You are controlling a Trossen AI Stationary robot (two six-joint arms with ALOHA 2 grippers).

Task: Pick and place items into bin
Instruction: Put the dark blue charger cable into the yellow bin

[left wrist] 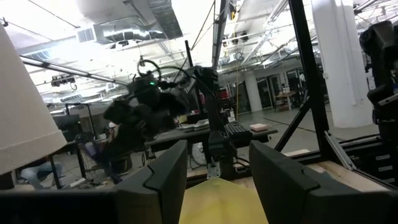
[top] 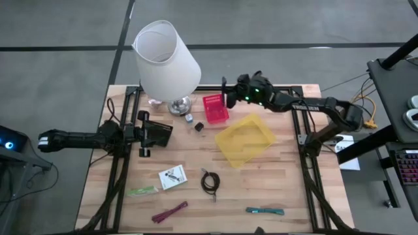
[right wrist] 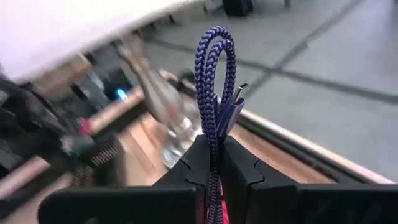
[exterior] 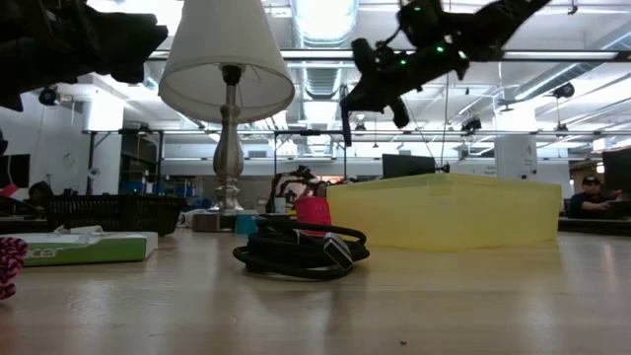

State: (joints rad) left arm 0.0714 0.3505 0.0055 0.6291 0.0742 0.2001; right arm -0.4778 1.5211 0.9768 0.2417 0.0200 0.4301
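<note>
One item in transit: the right pincer (top: 226,93) is clenched on a purple braided USB cable, high at the far edge of the desk (top: 274,189), above the small pink mesh basket (top: 215,108).

High view: yellow translucent plastic bin (top: 244,139) sits mid-desk, just right of that basket. Left pincer (top: 145,134) parked at desk's left side, grasping nothing I can see. Loose on the near half: white card packet (top: 172,177), black coiled cable (top: 210,182), green strip (top: 142,191), maroon tie (top: 170,211), teal tie (top: 264,211). Tiny dark cube (top: 198,126) near the base of the big white-shaded lamp (top: 166,59).

Low view: right arm raised well clear of the desk, above the pink basket and beside the bin's rim.

Left wrist view: fingers (left wrist: 166,175) partly apart, gap empty, bin edge ahead.

Right wrist view: folded purple cable (right wrist: 215,81) pinched upright, connector sticking out.

Step, my read: carry phase. Next move calls for swinging over the bin opening, lowering, then releasing, with care not to drop into the basket.
</note>
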